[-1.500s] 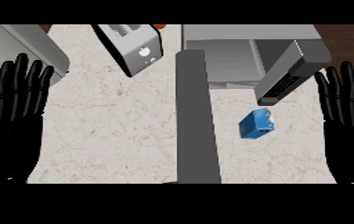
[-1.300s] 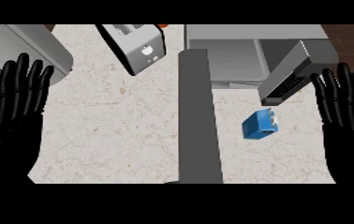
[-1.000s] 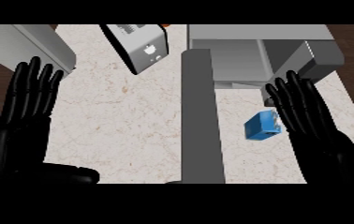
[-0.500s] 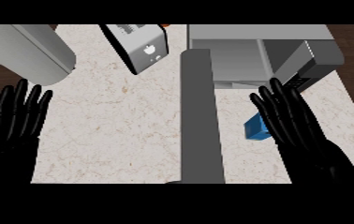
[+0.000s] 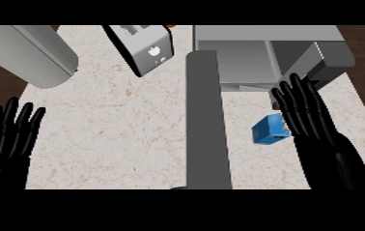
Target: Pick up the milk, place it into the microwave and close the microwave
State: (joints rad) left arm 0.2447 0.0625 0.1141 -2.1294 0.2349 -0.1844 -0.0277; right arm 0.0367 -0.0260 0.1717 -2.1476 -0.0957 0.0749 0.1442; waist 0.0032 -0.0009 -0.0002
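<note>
Head view: my right hand [image 5: 311,123] is hovering flat, fingers straight, just beside the blue milk [image 5: 269,129]; my left hand [image 5: 17,137] is open in the air, drawing back toward the near left corner.

There is just one view, from up at the robot's head; it looks almost straight down at the top of the counter [image 5: 107,128], so things show mostly their tops; the camera faces away from the robot, so the counter's near edge is at the bottom and its far edge at the top; the two hands come in from the bottom, the left hand [image 5: 18,138] by the left edge and the right hand [image 5: 310,119] near the right edge; the view sits close enough that the counter fills nearly all of it, with dark floor at the far corners.
</note>
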